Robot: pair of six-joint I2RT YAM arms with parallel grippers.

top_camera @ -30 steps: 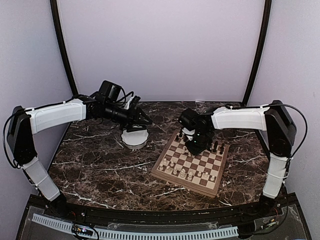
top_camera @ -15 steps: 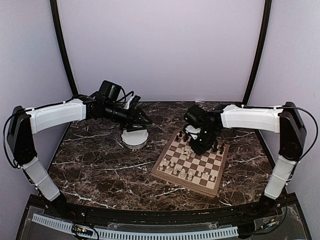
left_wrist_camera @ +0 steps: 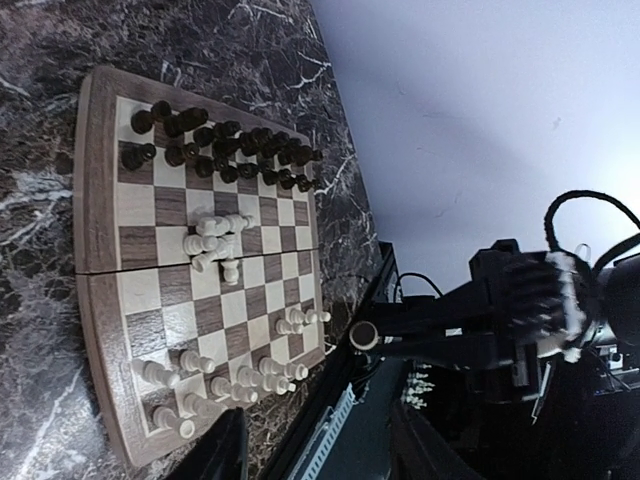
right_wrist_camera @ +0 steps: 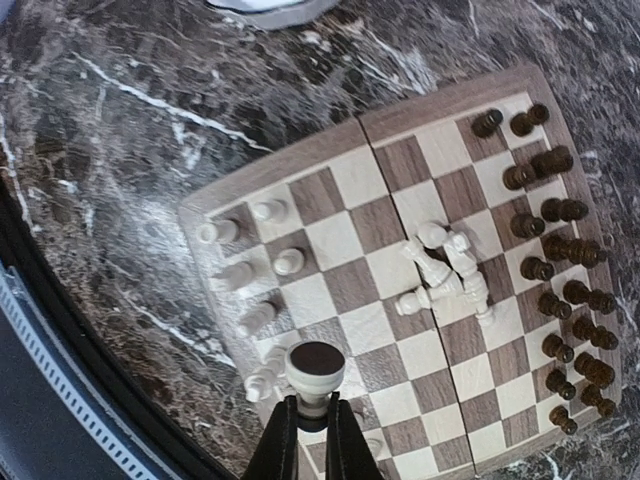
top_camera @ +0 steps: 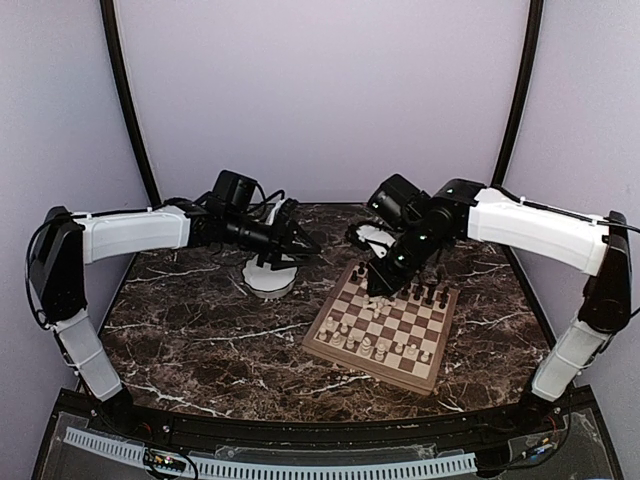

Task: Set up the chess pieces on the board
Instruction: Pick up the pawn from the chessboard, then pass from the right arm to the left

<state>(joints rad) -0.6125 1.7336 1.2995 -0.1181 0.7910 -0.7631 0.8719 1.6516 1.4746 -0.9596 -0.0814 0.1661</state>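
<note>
1. Your left gripper (top_camera: pixel 303 244) hangs over the white bowl (top_camera: pixel 270 284), at the far left-centre of the marble table (top_camera: pixel 190 330). The left wrist view shows its fingers (left_wrist_camera: pixel 222 452) standing apart with nothing between them.
2. Your right gripper (top_camera: pixel 379 284) is over the far left corner of the board (top_camera: pixel 362 366). Its fingers are clamped on one pale piece (right_wrist_camera: pixel 315 366), whose round end looks dark from the wrist camera. The piece is raised off the squares.
3. The board lies right of centre on the table, turned at an angle, well apart from the bowl.
4. Standing pale pieces (top_camera: pixel 368 345) occupy the near rows, though not every square there is filled.
5. Around mid-board you have a small heap of toppled pale pieces (right_wrist_camera: pixel 447 268), lying on their sides and touching one another.
6. The dark pieces (right_wrist_camera: pixel 560 265) stand in two crowded rows along the far right edge of the board. I cannot tell from these views which piece is which.
</note>
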